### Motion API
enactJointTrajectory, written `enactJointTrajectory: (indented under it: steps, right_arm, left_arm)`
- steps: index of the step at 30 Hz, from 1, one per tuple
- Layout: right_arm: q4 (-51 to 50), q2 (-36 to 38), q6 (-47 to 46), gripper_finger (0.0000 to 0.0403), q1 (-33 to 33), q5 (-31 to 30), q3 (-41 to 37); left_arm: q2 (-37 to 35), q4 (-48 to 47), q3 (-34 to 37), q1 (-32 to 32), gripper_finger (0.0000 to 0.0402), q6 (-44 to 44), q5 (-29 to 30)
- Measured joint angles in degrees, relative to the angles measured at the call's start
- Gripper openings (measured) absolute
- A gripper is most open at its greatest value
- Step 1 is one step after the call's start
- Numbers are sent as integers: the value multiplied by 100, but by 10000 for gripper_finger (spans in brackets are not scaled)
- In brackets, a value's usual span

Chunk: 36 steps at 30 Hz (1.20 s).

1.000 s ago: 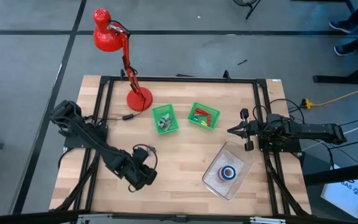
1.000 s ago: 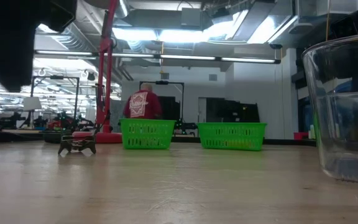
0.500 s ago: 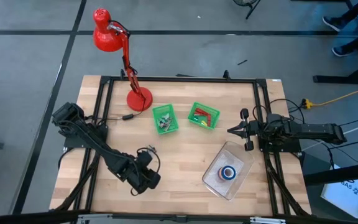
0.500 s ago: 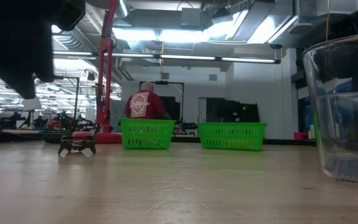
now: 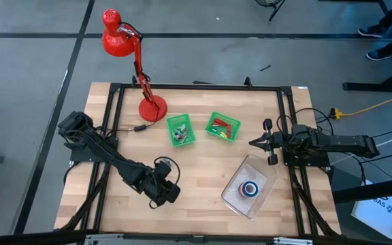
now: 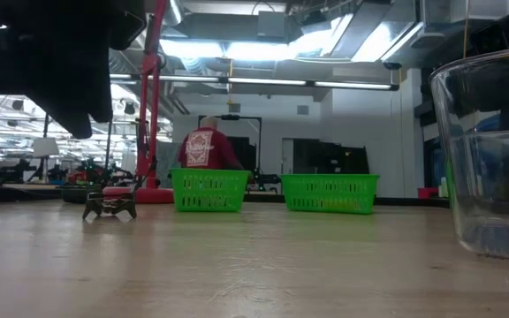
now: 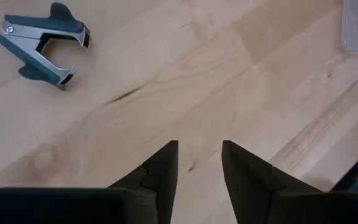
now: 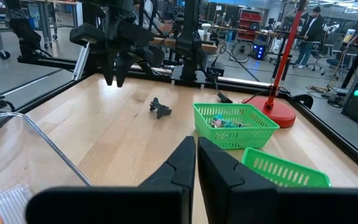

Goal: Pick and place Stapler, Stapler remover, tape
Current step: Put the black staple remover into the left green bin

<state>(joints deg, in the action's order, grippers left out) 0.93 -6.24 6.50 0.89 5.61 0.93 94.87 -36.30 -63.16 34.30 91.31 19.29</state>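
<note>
Inside the clear container [image 5: 263,171] at the near right part of the table [image 5: 203,167] lies a blue roll of tape [image 5: 250,189]. The low view shows yellow, pink and blue patches through the container's wall, too cut off to make out as separate rolls. Left of the container, over bare wood, hangs the left gripper [image 7: 199,144]. It points down at the boards with its two dark fingers [image 7: 163,163] apart and nothing between them. On the table farther from the container than that gripper lies the staple remover [image 7: 42,46], its jaws spread. It touches neither the gripper nor anything else, and in the right wrist view it shows as a small dark shape below and beside the raised left gripper. Behind the container, toward the far edge, stand two green baskets side by side. The left basket [image 5: 180,129] holds grey and green bits and the right basket [image 5: 223,126] holds red and yellow pieces, too small to name. Farther from the container, beyond the left basket, is the round base of a red desk lamp [image 5: 152,109]. Just past the container's far right side waits the right gripper [image 5: 252,143], off the table surface, its fingers pressed together and empty.
</note>
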Motion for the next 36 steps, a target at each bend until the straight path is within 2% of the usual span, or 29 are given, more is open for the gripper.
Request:
enactJointTrajectory:
  steps: [8, 11, 18, 22, 26, 29, 36]
  right_arm:
    - [0, -2, 0, 21, 1, -1, 2]
    - [0, 0, 0, 21, 0, -2, 2]
    - [0, -1, 0, 21, 1, 0, 1]
    - [-2, -2, 0, 21, 0, -2, 2]
    - [-1, -2, 0, 21, 1, -2, 1]
    - [-2, -2, 1, 21, 2, -2, 2]
    - [-2, -2, 1, 21, 2, -1, 1]
  left_arm:
    - [7, -222, 0, -213, 93, -7, -9]
    - [108, -368, 0, -366, 92, -50, -256]
    - [270, -728, 0, -681, 111, -185, -790]
    - [-34, -1177, -168, -807, 124, -542, -736]
    - [-223, -2115, -146, -823, 143, -339, -461]
    - [-265, -2100, -160, -864, 160, -202, -404]
    - [-101, -1885, -20, -1085, 173, 324, -878]
